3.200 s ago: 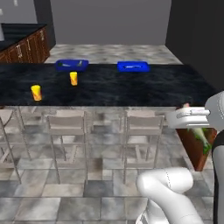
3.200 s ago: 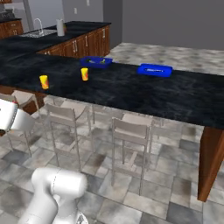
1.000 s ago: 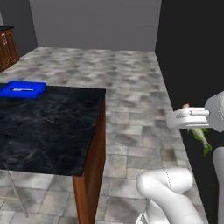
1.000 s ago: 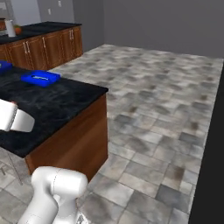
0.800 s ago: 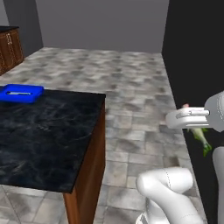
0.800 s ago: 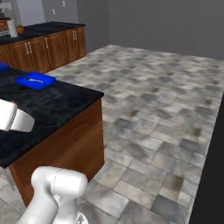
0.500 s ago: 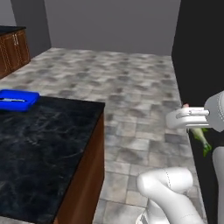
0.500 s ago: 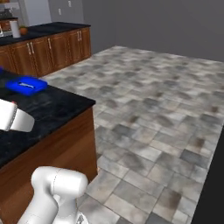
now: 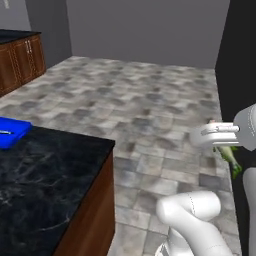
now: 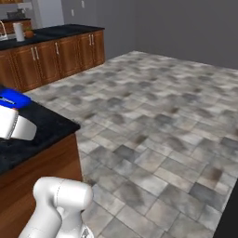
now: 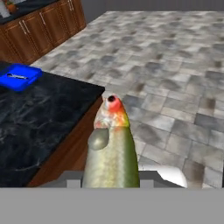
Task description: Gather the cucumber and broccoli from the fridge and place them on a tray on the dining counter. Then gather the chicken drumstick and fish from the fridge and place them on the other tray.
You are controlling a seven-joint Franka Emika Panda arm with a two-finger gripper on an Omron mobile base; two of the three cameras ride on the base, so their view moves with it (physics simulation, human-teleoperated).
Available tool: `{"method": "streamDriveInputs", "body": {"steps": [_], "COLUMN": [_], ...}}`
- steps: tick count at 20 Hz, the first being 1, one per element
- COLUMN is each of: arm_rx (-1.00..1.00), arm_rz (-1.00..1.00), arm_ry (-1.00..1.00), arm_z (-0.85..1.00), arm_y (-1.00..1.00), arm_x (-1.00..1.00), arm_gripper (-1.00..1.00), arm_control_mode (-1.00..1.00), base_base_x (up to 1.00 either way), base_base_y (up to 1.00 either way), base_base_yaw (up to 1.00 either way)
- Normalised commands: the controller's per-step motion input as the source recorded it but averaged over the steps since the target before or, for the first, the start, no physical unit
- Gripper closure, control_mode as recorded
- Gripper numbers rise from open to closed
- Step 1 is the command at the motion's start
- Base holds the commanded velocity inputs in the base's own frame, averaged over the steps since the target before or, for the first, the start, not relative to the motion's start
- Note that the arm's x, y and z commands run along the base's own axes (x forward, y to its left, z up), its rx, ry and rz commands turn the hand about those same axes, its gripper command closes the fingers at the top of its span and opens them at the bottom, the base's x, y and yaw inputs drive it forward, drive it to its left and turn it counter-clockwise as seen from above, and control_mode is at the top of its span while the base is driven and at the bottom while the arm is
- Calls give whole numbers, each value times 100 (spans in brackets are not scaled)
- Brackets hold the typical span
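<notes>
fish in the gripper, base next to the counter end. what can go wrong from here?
1. The fish sticks out well past the gripper, so it could twist or slip in the grip while it is carried.
2. The blue tray lies back from the dining counter corner, off to the side. A release here would likely drop the fish on the floor.
3. A thin grey utensil lies in that tray; the fish may land on it if released over the tray.

The fish (image 11: 111, 153) hides the claw's tips, perhaps; tray (image 9: 11, 132) cut off.
</notes>
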Motion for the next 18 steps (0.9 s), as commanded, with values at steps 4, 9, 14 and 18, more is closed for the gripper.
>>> {"method": "streamDriveInputs", "body": {"steps": [4, 9, 14, 18], "arm_rx": [0, 0, 0, 0], "arm_rz": [0, 0, 0, 0], "arm_ry": [0, 0, 0, 0], "arm_z": [0, 0, 0, 0], "arm_y": [0, 0, 0, 0], "arm_x": [0, 0, 0, 0], "arm_gripper": [100, 100, 100, 100], "arm_control_mode": [100, 100, 100, 100], "base_base_x": [78, 79, 77, 76], "base_base_y": [-62, -59, -57, -54], "base_base_yaw": [23, 23, 24, 24]}}
